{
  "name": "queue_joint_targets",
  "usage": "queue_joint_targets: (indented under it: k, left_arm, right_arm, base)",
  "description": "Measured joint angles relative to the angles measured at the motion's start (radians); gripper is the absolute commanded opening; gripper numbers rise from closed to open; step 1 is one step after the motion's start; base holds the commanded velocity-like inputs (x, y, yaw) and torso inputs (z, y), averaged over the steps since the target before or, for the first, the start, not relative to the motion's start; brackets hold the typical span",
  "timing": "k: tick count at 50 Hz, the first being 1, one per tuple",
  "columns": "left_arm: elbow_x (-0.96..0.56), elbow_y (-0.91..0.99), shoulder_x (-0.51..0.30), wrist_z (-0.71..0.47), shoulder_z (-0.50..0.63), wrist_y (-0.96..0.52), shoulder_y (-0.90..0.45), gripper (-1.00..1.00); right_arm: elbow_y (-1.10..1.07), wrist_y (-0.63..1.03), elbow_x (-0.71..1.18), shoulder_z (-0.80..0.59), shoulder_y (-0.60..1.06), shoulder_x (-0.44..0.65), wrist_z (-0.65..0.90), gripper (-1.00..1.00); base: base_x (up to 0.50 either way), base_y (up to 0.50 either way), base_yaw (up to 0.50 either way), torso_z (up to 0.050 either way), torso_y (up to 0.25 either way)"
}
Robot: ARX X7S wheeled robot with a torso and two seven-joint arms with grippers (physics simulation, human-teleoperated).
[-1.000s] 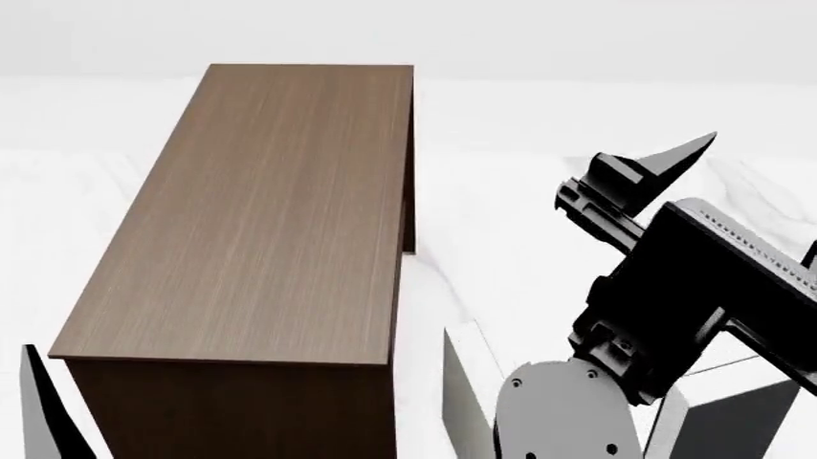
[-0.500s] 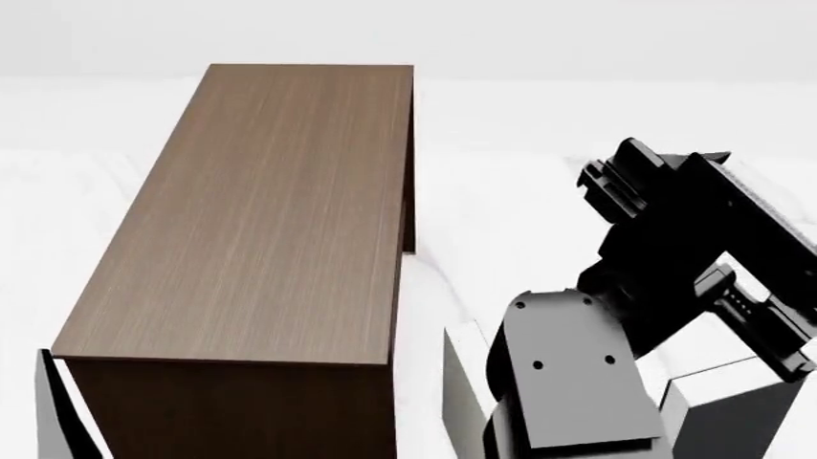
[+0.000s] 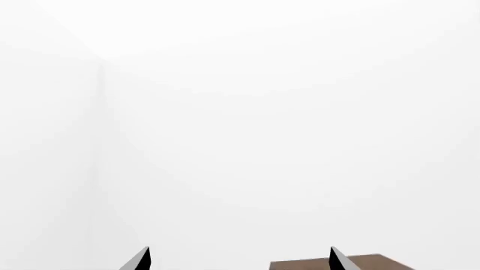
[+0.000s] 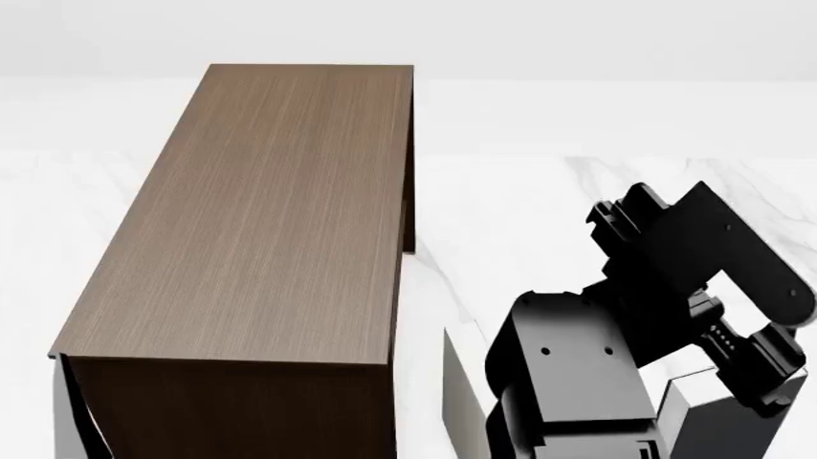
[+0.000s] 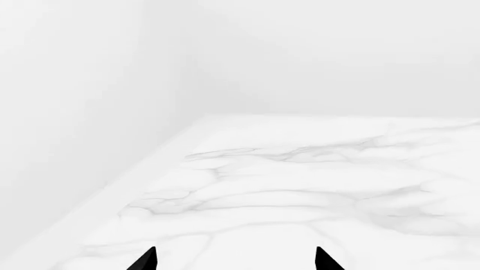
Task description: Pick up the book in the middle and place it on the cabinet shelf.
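My right hand is spread wide over bare marble tabletop; left hand likewise wide, beside the cabinet shelf.

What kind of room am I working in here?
Likely a bare simulated test room, not a real home: plain white walls, a white marble-patterned tabletop, and one brown wooden cabinet standing alone.

Cabinet shelf stands at left on the table, running away from the robot. Right arm is beside it at right, above two upright books, one partly hidden.
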Motion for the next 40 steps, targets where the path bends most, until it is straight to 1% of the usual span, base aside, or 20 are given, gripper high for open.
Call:
queue_joint_targets:
  k: [28,40]
  left_arm:
    - [-0.012,-0.002,-0.012,-0.004,0.016,-0.024,-0.002,1.0]
    - [-0.017,-0.004,-0.017,-0.005,0.024,-0.034,-0.004,1.0]
  right_arm:
    - [0.09,0.005,0.097,-0.045,-0.017,0.014,0.026,1.0]
    - [0.092,0.015,0.129,-0.065,-0.031,0.019,0.029,1.0]
  base:
    - [0.0,0.0,0.0,0.0,0.0]
    - [0.0,0.0,0.0,0.0,0.0]
